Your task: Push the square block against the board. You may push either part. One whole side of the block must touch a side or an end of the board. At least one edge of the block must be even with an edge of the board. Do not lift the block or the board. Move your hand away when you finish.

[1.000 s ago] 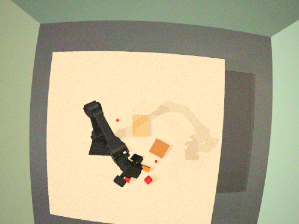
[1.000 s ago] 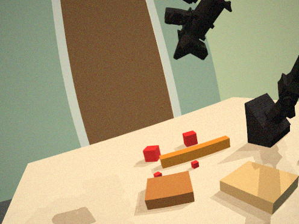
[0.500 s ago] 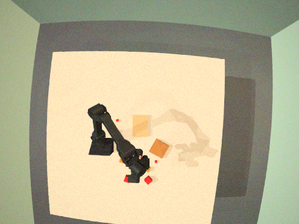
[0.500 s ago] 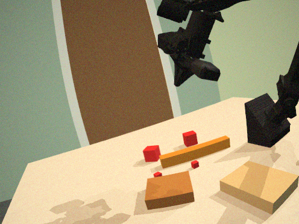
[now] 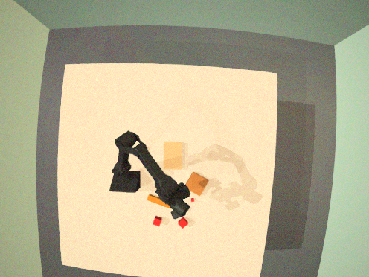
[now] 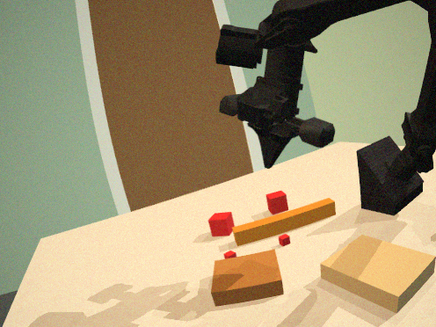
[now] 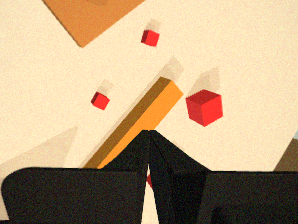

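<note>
The orange-brown square block (image 5: pixel 195 180) (image 6: pixel 247 273) (image 7: pixel 90 17) lies flat and turned at an angle. A light tan rectangular slab (image 5: pixel 173 155) (image 6: pixel 382 259), the piece most like a board, lies flat and apart from the block, up and to its left in the top view. A long narrow orange bar (image 5: pixel 156 200) (image 6: pixel 286 221) (image 7: pixel 152 112) lies apart from both. My gripper (image 6: pixel 268 166) (image 7: pixel 148 132) is shut and empty. It hangs well above the table near the bar, touching nothing. In the top view its fingertips are hidden under the arm.
Two larger red cubes (image 5: pixel 157 221) (image 6: pixel 277 202) lie beyond the bar; one is near its end (image 5: pixel 183 223) (image 6: pixel 221 224) (image 7: pixel 204 108). Small red cubes (image 6: pixel 284 240) (image 7: pixel 100 101) lie between bar and block. The arm's black base (image 5: pixel 126 182) (image 6: pixel 387 189) stands left of the bar in the top view.
</note>
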Robot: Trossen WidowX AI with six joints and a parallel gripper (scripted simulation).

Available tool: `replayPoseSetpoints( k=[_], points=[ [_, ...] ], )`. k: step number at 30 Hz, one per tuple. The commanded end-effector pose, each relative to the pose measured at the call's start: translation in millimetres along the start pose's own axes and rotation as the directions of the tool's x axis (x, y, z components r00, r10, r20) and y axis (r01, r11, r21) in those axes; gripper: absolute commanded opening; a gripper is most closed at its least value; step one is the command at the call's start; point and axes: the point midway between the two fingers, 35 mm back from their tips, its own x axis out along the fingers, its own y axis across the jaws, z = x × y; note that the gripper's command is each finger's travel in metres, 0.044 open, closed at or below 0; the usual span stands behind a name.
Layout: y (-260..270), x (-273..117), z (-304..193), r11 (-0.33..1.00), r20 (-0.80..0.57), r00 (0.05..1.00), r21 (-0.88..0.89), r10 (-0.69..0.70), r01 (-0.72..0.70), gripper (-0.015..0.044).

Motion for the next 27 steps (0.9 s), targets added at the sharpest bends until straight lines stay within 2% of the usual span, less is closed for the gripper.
replayPoseSetpoints(
  k=[1,10,20,27],
  points=[
    [9.4,10.6,4.3,0.994,0.001,0.998,-0.096,0.06,-0.059,0.0],
    [37.2,37.7,14.1,0.913,-0.011,0.977,-0.353,0.214,-0.204,0.0],
    [69.9,64.5,22.0,0.737,-0.029,0.926,-0.597,0.375,-0.317,0.0],
    [78.9,79.7,23.0,0.707,-0.032,0.918,-0.627,0.396,-0.327,0.0]
  ],
)
